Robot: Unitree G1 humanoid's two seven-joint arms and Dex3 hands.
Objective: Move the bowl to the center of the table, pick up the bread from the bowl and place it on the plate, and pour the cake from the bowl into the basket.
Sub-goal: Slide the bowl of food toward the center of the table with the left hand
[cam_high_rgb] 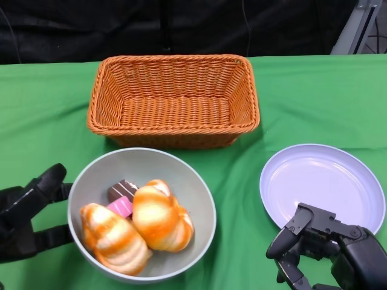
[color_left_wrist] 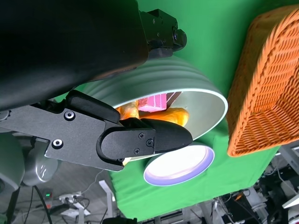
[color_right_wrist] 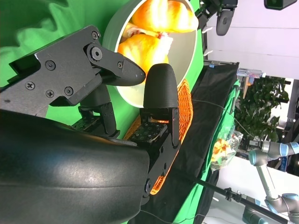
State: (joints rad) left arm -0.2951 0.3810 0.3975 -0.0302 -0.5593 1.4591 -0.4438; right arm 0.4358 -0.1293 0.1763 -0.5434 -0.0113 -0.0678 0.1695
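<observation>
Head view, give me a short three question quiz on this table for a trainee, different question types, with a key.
1. True or false: the plate already holds bread.
2. Which container is empty? A. the basket B. the bowl
3. Fill in: the pink and brown cake pieces lie in the ____.

Key
1. False. The plate is bare; both pieces of bread are in the bowl.
2. A. The bowl holds bread and cake.
3. Bowl, which sits beside the left hand. The right hand hovers at the plate's near rim, holding nothing.
</observation>
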